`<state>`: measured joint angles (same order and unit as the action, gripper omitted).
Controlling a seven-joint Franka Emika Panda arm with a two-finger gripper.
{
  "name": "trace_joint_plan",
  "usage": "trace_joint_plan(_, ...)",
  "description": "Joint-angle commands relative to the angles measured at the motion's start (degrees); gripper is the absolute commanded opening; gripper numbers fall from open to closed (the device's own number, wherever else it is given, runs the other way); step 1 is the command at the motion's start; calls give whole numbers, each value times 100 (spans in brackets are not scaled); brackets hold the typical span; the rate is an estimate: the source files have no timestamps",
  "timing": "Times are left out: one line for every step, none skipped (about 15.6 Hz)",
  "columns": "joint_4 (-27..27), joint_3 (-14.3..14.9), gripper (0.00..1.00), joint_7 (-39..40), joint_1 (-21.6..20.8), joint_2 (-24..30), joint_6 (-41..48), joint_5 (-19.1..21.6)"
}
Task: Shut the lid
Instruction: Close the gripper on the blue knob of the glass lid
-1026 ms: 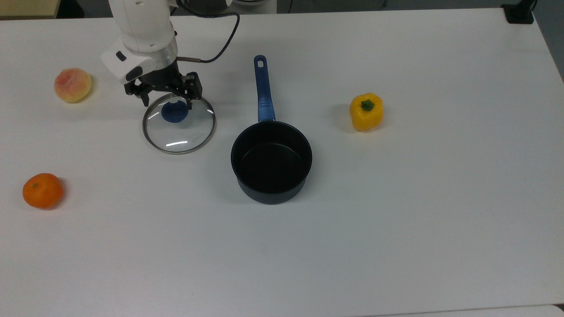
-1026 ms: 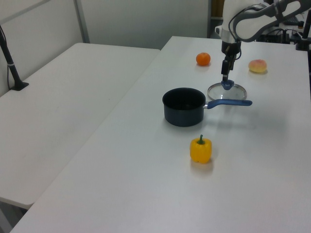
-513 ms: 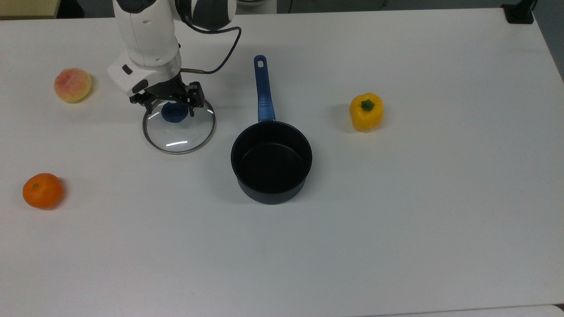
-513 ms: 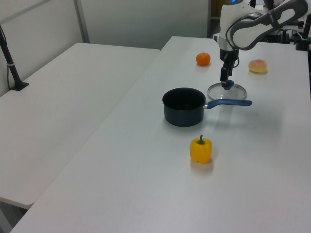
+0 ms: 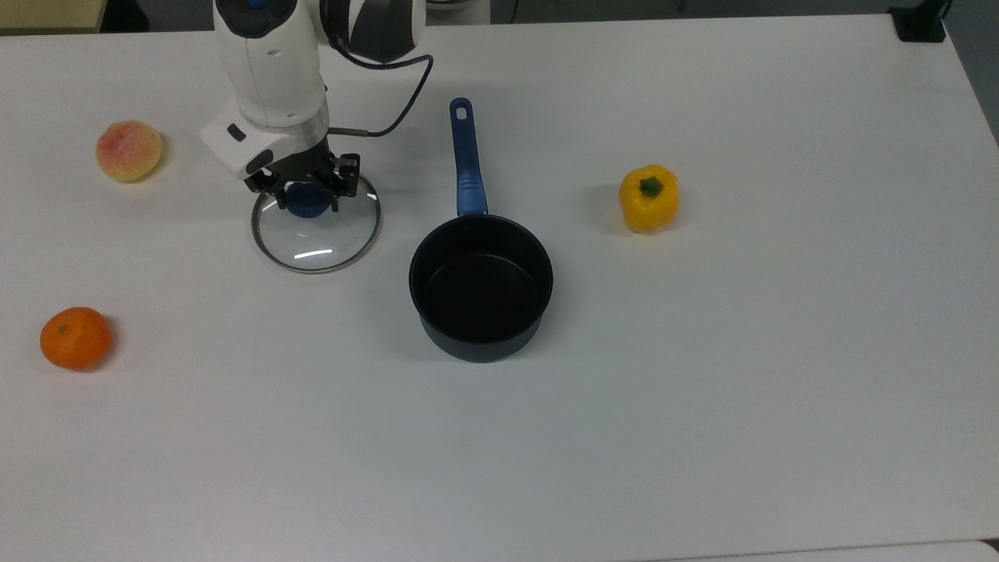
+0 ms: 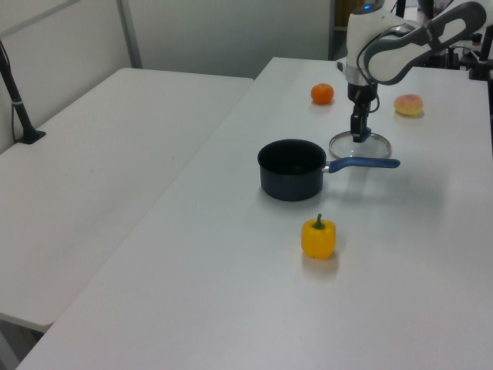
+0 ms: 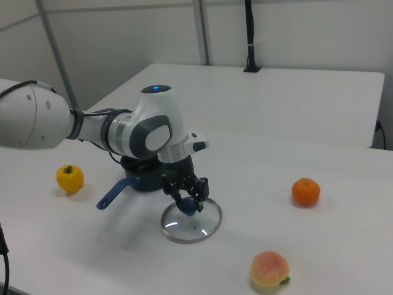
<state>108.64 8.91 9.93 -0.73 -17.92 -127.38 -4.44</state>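
The lid [image 5: 316, 232] lies flat on the white counter [image 5: 702, 390], at the top view's left of the pan [image 5: 481, 286] and apart from it, so the pan is still uncovered. In the left view the lid [image 6: 370, 146] sits just behind the pan's blue handle [image 6: 363, 163]; in the right view the lid [image 7: 191, 225] is in front of the pan [image 7: 138, 174]. Its blue knob [image 5: 306, 200] sits between the fingers of the hand [image 5: 306, 190], which points straight down over it. The two fingers flank the knob on either side, spread wide enough to take it in; whether they press on it cannot be told. In the right view the hand [image 7: 186, 198] reaches down to the knob [image 7: 188, 207], and in the left view the hand [image 6: 359, 136] stands upright over the lid's middle.

The pan's handle [image 5: 466, 161] points toward the top view's upper edge. A yellow pepper [image 5: 648, 198] stands well to the top view's right of the pan. A peach [image 5: 129, 151] lies to the top view's left of the hand, and an orange [image 5: 76, 338] lies nearer the top view's lower left, both well apart from the lid.
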Motion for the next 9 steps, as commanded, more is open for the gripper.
trace_joint_plan(158,-12,22,-140,-41,61,-182,-84)
trace_joint_plan(158,-12,19,-140,-50,61,-156,-84)
trace_joint_plan(149,-12,18,-140,-50,78,-121,-84)
trace_joint_plan(149,-21,16,-132,-50,113,-103,-84)
trace_joint_plan(140,-12,16,-140,-50,140,-59,-84)
trace_joint_plan(114,-12,16,-140,-41,209,11,-75)
trace_joint_plan(105,-21,17,-97,-6,306,99,-75)
trace_joint_plan(88,-12,17,-79,3,403,195,-75)
trace_joint_plan(61,-12,17,-70,3,499,292,-75)
